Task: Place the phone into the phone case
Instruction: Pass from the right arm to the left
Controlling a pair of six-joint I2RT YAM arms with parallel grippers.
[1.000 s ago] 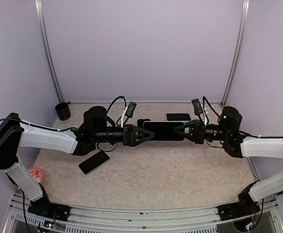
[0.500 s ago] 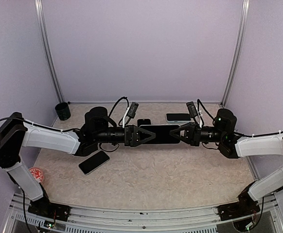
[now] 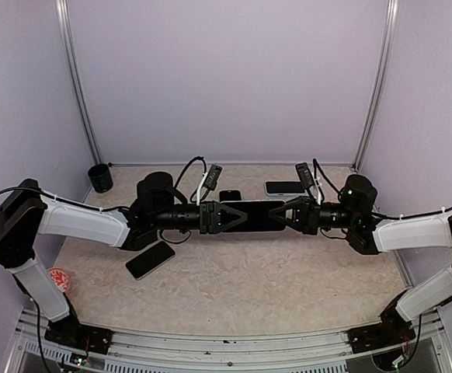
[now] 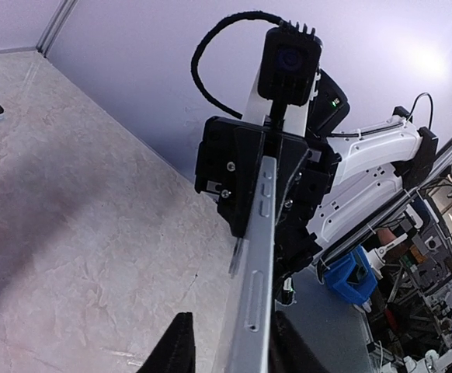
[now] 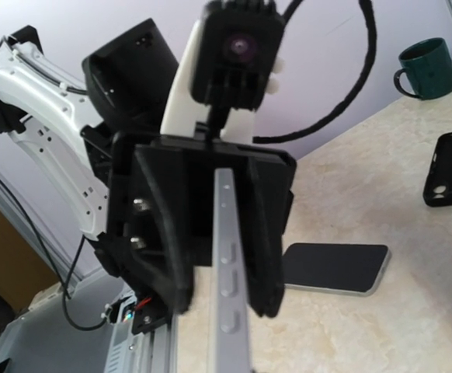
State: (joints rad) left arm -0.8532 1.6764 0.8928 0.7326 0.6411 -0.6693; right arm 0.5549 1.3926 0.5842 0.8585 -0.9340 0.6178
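silver-edged and dark-faced, the flat phone [image 3: 257, 215] hangs in the air over the beige marbled worktop [image 3: 234, 295], above its middle and nearer the far edge, lying lengthwise between the two arms. the right gripper [image 3: 290, 214] has its fingers pinched on the phone's right end. the left gripper [image 3: 227, 217] has its fingers on either side of the phone's left end. in the left wrist view a sliver of worktop shows between one finger [image 4: 181, 350] and the phone's side, so i cannot tell whether they press on it or stand just short of it.

the black phone case [image 3: 229, 195] lies flat on the worktop behind the held phone, near the middle of the far edge and apart from it. toward the far right corner lies a second phone with a pale rim [image 3: 284, 187]. a third phone, dark with a light border [image 3: 150, 259], lies flat left of the middle, near the left arm. a dark green mug [image 3: 99, 177] stands upright in the far left corner. a small round red-and-white object [image 3: 57, 278] sits at the left edge, too small to make out.
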